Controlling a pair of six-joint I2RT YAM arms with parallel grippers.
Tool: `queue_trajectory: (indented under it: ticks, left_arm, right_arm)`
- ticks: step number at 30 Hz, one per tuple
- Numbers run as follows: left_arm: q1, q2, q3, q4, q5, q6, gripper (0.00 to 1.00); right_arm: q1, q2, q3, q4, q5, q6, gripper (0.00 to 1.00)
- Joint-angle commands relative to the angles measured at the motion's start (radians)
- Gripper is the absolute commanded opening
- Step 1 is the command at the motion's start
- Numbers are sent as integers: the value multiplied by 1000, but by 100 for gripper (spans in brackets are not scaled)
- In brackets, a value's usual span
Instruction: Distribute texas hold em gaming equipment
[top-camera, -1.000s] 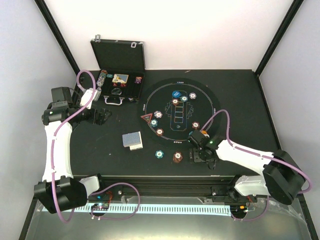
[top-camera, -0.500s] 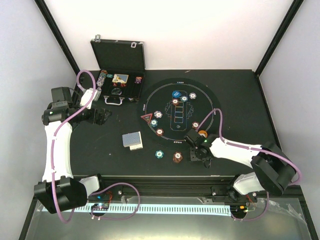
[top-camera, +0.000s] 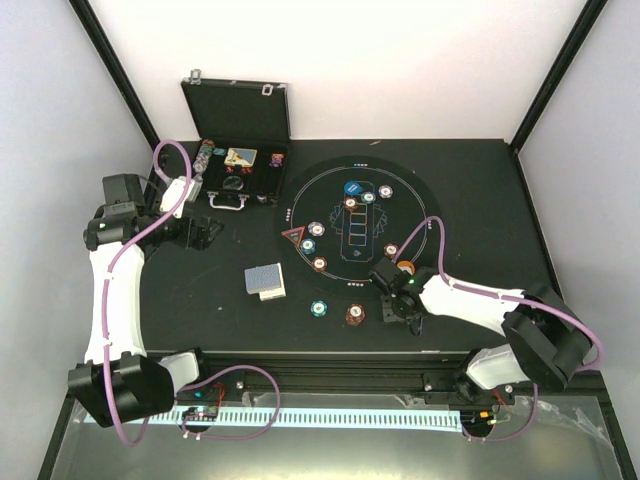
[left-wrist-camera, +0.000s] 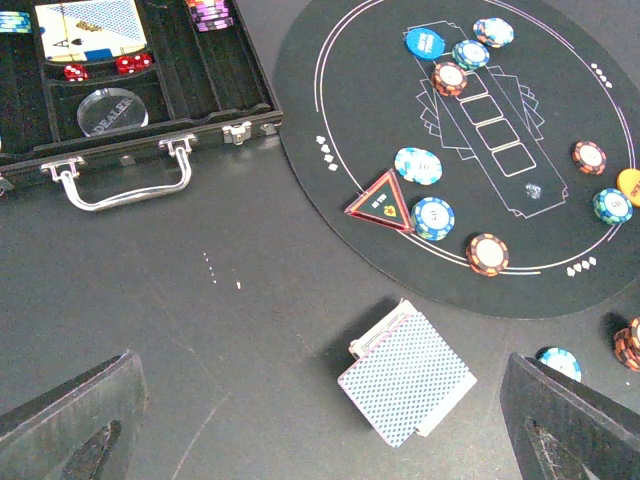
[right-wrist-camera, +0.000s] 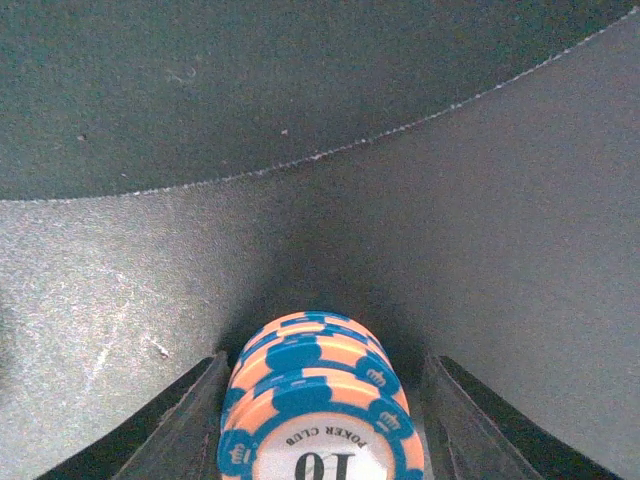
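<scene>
Right gripper (right-wrist-camera: 322, 380): fingers bracket a stack of orange-and-blue chips (right-wrist-camera: 305, 355), bottom centre of my wrist view; I cannot tell whether they clamp it. Stack sits at lower-right rim of the round mat (top-camera: 410, 215). Left gripper (left-wrist-camera: 320, 425): spread wide, empty; blue-backed deck (left-wrist-camera: 408, 378) lower centre.

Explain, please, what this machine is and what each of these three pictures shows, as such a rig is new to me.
These are two robot arms bolted to the near edge of a table. The wide picture looks down from above and behind them; the other two come from a camera on each wrist. On the table lie an open case, a round mat with chips and a red triangle, and a deck of cards beside the mat. The left jaws stand wide open, empty. The right jaws flank a stack of orange-and-blue chips; whether they grip it I cannot tell.
</scene>
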Motion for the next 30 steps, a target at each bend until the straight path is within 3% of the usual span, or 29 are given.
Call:
queue_trajectory:
  ticks: [1, 14, 23, 30]
  left_arm:
    - [8, -6, 3, -5, 15, 11, 99]
    - [7, -8, 1, -17, 13, 16, 99]
    - [7, -7, 4, -19, 15, 16, 99]
    - [7, -9, 4, -18, 12, 17, 99]
  right_arm:
    - [-2, -22, 20, -26, 28, -3, 54]
    - [-3, -37, 38, -41, 19, -14, 41]
    - [-3, -49, 55, -63, 20, -22, 28]
    - [-48, -105, 156, -155, 20, -62, 25]
